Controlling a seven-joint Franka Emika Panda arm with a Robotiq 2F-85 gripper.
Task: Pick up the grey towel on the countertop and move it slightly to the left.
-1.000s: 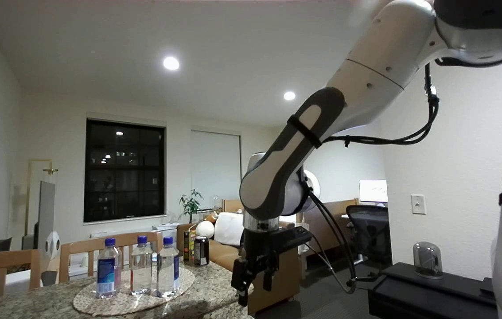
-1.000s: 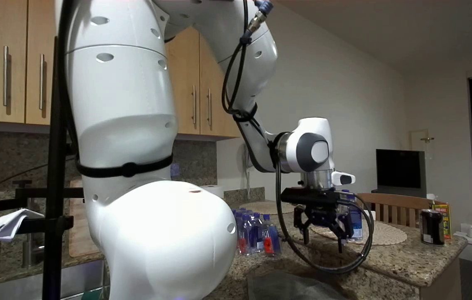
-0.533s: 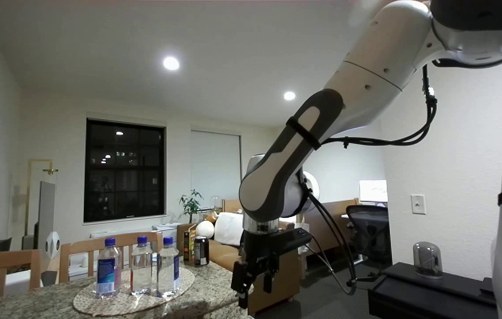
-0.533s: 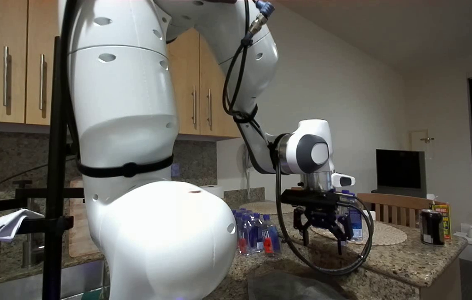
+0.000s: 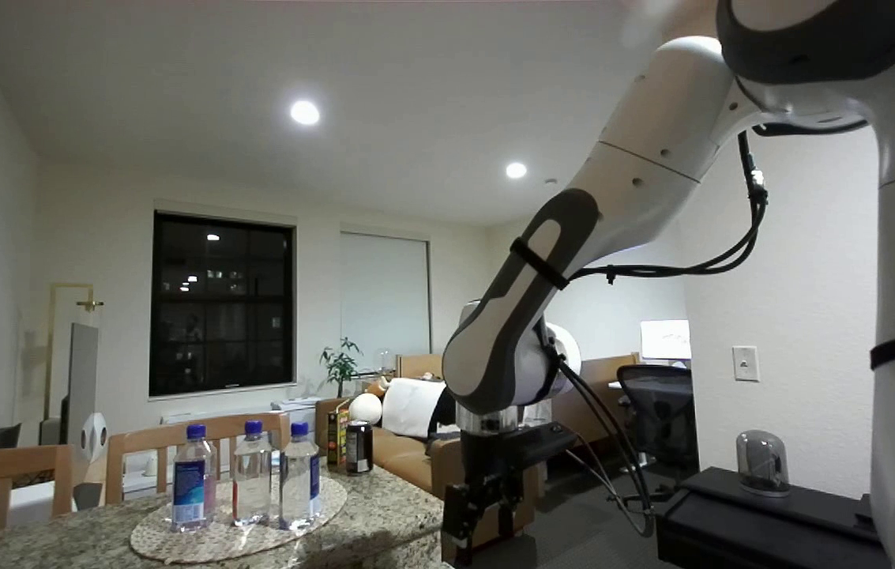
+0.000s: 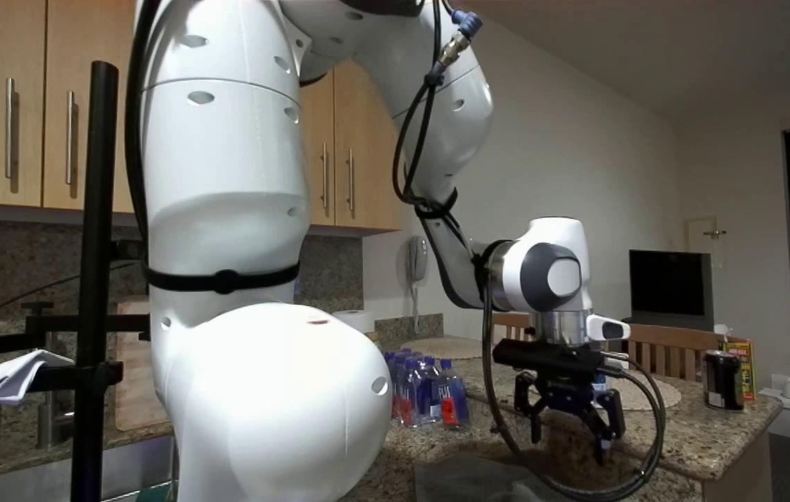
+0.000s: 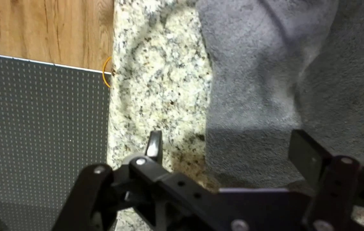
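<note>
The grey towel (image 7: 249, 80) lies spread with folds on the speckled stone countertop (image 7: 162, 70) in the wrist view. It also shows at the bottom of an exterior view as a dark grey sheet (image 6: 464, 477); it is out of view in the remaining exterior view. My gripper (image 7: 225, 146) is open and empty. In the wrist view its left finger is over bare stone and its right finger over the towel, with the towel's left edge between them. The gripper also shows in both exterior views (image 5: 483, 536) (image 6: 567, 439), pointing down, apart from the towel.
Several water bottles (image 6: 429, 394) stand left of the gripper in an exterior view. More bottles (image 5: 252, 478) stand on a round placemat (image 5: 151, 545). A dark can (image 6: 722, 380) stands near the raised counter's corner. The counter edge drops to the floor (image 7: 40, 128).
The arm has come down and the gripper has moved lower and to the right in both exterior views, mostly in the last half second. The gripper stays open. The bottles have not moved.
</note>
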